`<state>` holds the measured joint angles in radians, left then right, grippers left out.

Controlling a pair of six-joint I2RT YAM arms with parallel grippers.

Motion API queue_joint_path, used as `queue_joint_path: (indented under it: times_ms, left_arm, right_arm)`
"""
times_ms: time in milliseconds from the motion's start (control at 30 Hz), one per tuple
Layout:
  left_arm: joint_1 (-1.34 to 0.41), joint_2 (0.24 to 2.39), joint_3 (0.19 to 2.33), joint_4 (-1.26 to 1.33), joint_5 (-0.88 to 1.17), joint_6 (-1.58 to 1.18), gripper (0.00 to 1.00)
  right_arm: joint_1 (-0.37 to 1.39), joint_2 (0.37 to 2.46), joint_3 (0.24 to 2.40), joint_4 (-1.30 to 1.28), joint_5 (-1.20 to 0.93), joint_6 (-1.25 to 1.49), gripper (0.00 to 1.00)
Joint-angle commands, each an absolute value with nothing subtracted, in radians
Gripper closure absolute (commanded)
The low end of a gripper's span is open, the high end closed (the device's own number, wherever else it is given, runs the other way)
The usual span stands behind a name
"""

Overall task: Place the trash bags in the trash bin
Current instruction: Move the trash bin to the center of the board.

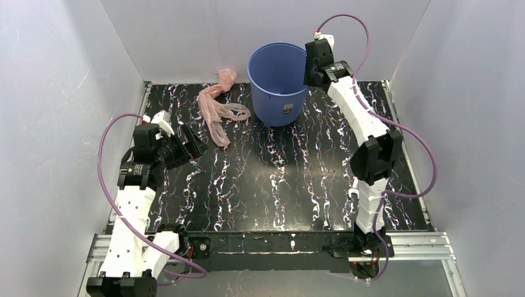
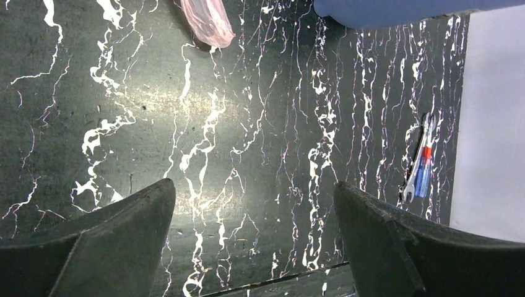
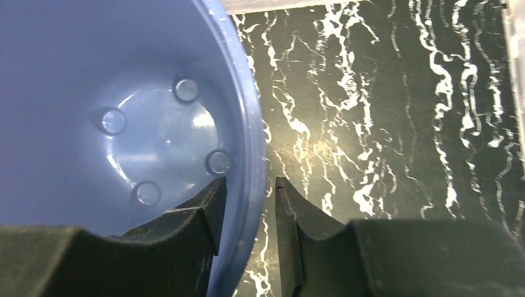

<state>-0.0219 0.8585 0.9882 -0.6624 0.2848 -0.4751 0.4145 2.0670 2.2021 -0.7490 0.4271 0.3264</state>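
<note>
Fingers (image 3: 309,247) on right arm (image 1: 362,117) straddle trash bin (image 1: 278,99) rim — pink trash bag (image 1: 212,110) lies beside.

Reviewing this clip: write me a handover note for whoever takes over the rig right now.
Left gripper: open wide, empty, over the table.
Right gripper: open, astride the trash bin rim, one finger inside, one outside; not clamped yet.
Trash bag: crumpled on the table, left of the bin, touched by neither gripper.
Done: nothing; the bin is empty.
Left: pick up the bag and drop it in the bin.
</note>
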Motion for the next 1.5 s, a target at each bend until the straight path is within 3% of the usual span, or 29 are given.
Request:
queue_joint_path:
  times_ms: [0, 167, 300, 833, 1133, 1200, 1333, 1467]
  left_arm:
    - [-0.024, 0.867, 0.999, -0.672, 0.302, -0.467, 0.02]
    - [-0.025, 0.871, 0.993, -0.664, 0.304, -0.468, 0.02]
    - [-0.025, 0.873, 0.99, -0.664, 0.307, -0.468, 0.02]
    - [-0.023, 0.904, 0.97, -0.644, 0.334, -0.47, 0.02]
    - [-0.024, 1.017, 0.971, -0.6, 0.32, -0.48, 0.02]
    - [-0.026, 1.052, 0.968, -0.574, 0.312, -0.502, 0.02]
    - [-0.035, 1.133, 0.959, -0.494, 0.304, -0.551, 0.04]
    - [-0.046, 1.245, 0.98, -0.432, 0.296, -0.582, 0.09]
  right_arm:
    - [0.414, 1.936, 2.132, -0.743, 0.509, 0.271, 0.59]
    - [0.414, 1.854, 2.044, -0.728, 0.506, 0.256, 0.76]
    - [0.413, 1.824, 2.022, -0.744, 0.49, 0.25, 0.82]
    - [0.413, 1.601, 1.813, -0.782, 0.443, 0.253, 0.85]
    - [0.401, 1.59, 1.822, -0.814, 0.406, 0.233, 0.56]
    - [0.398, 1.589, 1.851, -0.818, 0.393, 0.227, 0.4]
    - [0.393, 1.572, 1.886, -0.81, 0.36, 0.206, 0.21]
    - [0.391, 1.552, 1.898, -0.807, 0.34, 0.181, 0.15]
